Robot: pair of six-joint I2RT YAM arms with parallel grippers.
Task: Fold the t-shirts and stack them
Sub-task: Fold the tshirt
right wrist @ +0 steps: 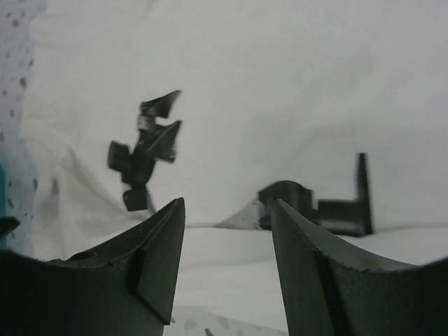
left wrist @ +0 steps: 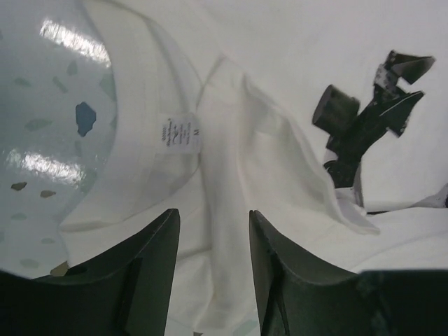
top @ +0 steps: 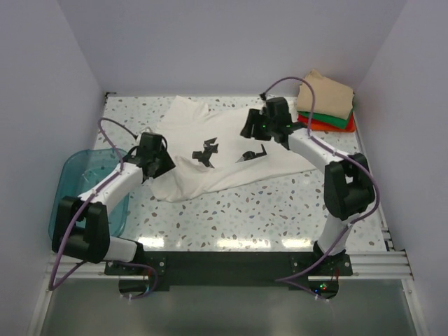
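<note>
Across mid-table: white t-shirt (top: 210, 157) lies rumpled, black print up.
Left gripper (left wrist: 213, 224): I see its jaws apart and empty over the collar fold, so the cloth lies free.
Right gripper (right wrist: 227, 210): jaws apart, nothing held, above the print.
Folded stack (top: 325, 105): far right corner, waiting for this shirt, I judge.

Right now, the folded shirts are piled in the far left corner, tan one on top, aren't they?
Not quite: the folded shirts are piled in the far right corner, tan one on top. The overhead view shows it.
</note>
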